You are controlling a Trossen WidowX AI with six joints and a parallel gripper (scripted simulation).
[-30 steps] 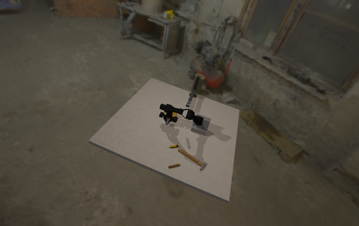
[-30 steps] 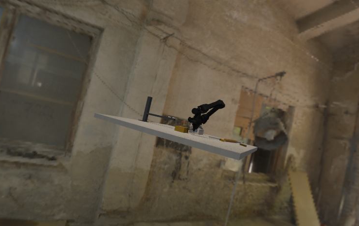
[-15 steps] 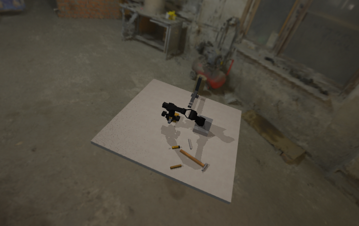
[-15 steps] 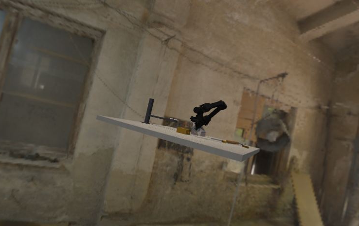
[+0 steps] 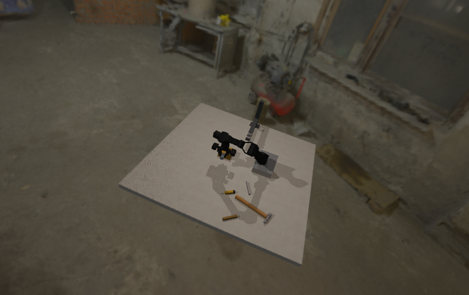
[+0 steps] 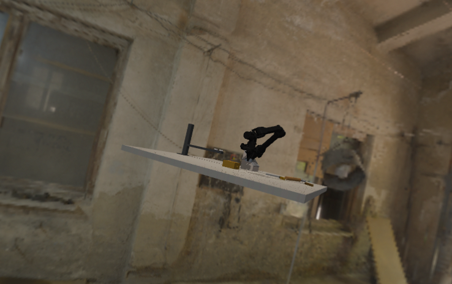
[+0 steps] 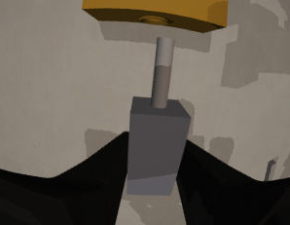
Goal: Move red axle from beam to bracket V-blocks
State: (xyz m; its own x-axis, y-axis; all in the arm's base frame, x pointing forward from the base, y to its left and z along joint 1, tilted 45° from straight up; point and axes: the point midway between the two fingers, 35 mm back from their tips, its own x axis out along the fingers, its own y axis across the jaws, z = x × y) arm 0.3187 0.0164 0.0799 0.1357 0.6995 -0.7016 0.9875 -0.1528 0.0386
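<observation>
Gripper (image 5: 224, 152) (image 6: 248, 158) (image 7: 152, 139): clamped on the grey punch (image 5: 222, 155) (image 7: 158, 150).
Beam: yellow block (image 5: 229, 158) (image 6: 229, 164) (image 7: 156, 9), top of the wrist view.
Red axle: not visible; probably inside the beam.
Punch line: rod points up-frame, leaning slightly right; its tip appears just below and right of the hole (image 7: 157, 19).
Next: likely line up leftward, then push.
</observation>
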